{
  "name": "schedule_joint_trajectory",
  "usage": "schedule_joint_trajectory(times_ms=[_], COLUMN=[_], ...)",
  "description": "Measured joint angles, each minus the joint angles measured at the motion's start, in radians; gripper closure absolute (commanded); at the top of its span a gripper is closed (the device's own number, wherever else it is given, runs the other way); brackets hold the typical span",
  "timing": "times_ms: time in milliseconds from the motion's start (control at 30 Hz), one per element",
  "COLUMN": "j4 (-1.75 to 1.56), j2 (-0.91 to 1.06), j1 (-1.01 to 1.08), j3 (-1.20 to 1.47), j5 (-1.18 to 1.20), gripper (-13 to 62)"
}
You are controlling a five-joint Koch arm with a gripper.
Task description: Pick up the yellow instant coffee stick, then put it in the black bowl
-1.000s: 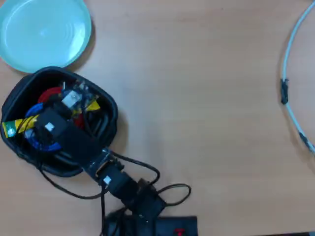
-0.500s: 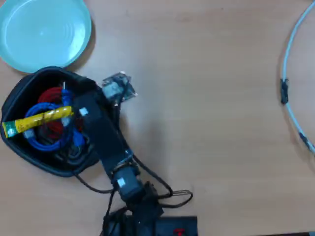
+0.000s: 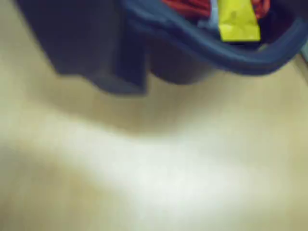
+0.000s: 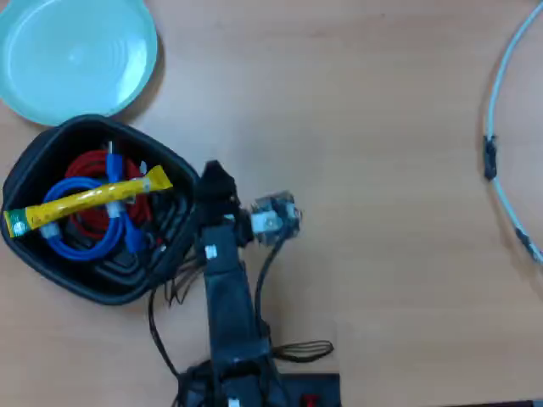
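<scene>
The yellow instant coffee stick (image 4: 89, 201) lies slantwise inside the black bowl (image 4: 83, 121), on top of coiled red and blue cables, with its green-and-white end at the bowl's left rim. My gripper (image 4: 217, 180) is outside the bowl, just right of its right rim, and nothing is in it. Only one dark tip shows from above. In the blurred wrist view the bowl's rim (image 3: 231, 55) crosses the top, with one end of the stick (image 3: 237, 21) and the red cable (image 3: 187, 6) above it. A dark jaw fills the top left.
A light teal plate (image 4: 76, 55) sits at the top left, touching the bowl's far side. A pale cable (image 4: 501, 110) curves along the right edge. The arm's base (image 4: 254, 386) and its loose black wires (image 4: 297, 349) are at the bottom centre.
The gripper let go of the stick inside the bowl, then swung right, out over the rim to the table beside it. The stick has stayed on the cables since half a second ago.
</scene>
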Motion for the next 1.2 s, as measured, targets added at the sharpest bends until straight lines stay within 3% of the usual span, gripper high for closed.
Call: schedule_joint_trajectory(times_ms=[233,833,1200], j4=[-0.253,-0.962,-1.124], j2=[0.265,0.272,0.272], j1=[0.097,0.15,0.155], j3=[0.476,1.069,1.157], j5=[0.002,0.064,0.064], gripper=[1.4,1.8,1.8])
